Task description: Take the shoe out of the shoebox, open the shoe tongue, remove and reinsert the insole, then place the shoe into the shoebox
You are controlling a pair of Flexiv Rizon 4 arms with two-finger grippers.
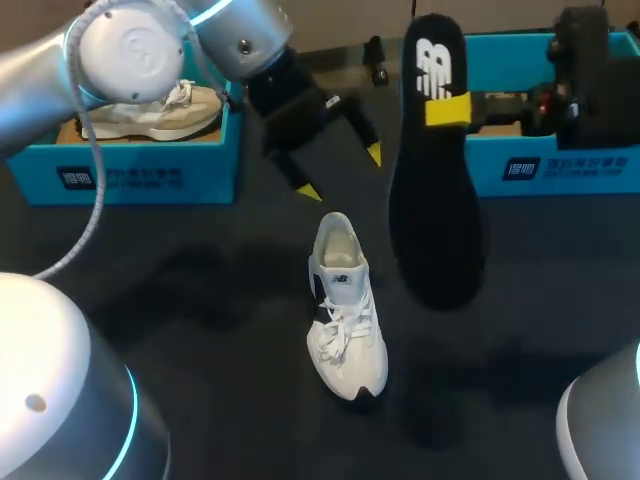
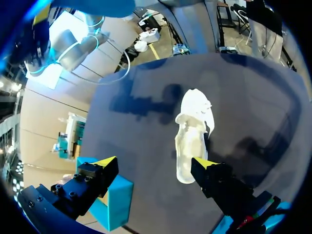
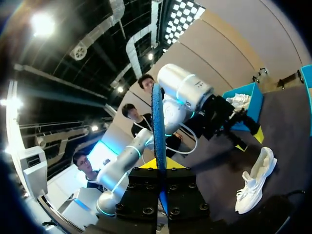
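The white shoe [image 1: 345, 310] is lying upright on its sole in the middle of the dark surface [image 1: 200, 300], toe pointing toward the robot and heel toward the far boxes, laces loose. A small dark patch with pale marking is sitting on its tongue.

The right fingers [image 1: 447, 108] are clamping the black insole [image 1: 435, 160] and holding it up in the air, well clear of the shoe, with the heel end uppermost. A bold white logo is showing on that heel end. In the right wrist view the insole [image 3: 158, 122] is standing edge-on between the right fingers [image 3: 141, 187].

The left fingers [image 1: 306, 188] are hanging spread apart above the surface just beyond the shoe's heel, gripping nothing. From the left wrist view the shoe [image 2: 192, 131] is lying ahead of the left fingers [image 2: 105, 163].

Two blue shoeboxes are standing at the far side: the left shoebox [image 1: 200, 175] is holding a beige shoe [image 1: 150, 110], the right shoebox [image 1: 600, 170] is sitting behind the right arm. Each front is carrying dark lettering and a small dark emblem.
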